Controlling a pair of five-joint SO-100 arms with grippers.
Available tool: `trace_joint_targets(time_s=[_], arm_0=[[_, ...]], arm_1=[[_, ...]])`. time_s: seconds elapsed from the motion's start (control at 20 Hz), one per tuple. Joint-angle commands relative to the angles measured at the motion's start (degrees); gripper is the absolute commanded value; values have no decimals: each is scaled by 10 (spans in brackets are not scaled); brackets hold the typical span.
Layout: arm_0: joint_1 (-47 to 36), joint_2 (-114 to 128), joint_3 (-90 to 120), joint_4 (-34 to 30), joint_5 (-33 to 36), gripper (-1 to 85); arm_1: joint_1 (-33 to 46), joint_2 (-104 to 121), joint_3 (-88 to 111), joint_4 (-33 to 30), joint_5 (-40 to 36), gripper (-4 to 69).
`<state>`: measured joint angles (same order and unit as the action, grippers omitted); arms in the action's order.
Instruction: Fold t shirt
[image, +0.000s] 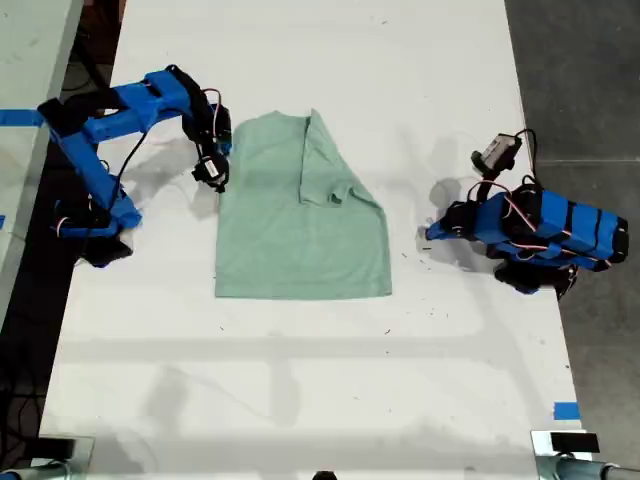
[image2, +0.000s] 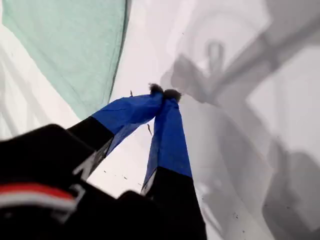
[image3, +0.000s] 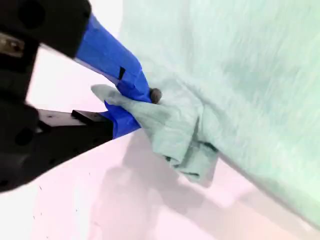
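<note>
My second gripper is pinching a bunched edge of the pale mint-green t shirt lying part-folded mid-table, while my first gripper is resting pressed together, empty, beside it.

No readable text, labels, brands or numbers in any view. The t shirt is plain, no print. Both arms show bare blue and black housings. The blue tape strips at the table edges carry no writing.
</note>
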<state>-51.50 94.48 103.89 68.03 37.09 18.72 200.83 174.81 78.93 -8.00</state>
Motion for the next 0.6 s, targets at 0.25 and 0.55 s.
trace_joint_targets(time_s=[0.25, 0.55], arm_0=[[239, -90, -329, 77, -137, -2], [236, -199, -446, 134, -127, -1]], arm_1=[[-3, 4, 23, -5, 4, -3], [-3, 4, 23, -5, 3, -3]])
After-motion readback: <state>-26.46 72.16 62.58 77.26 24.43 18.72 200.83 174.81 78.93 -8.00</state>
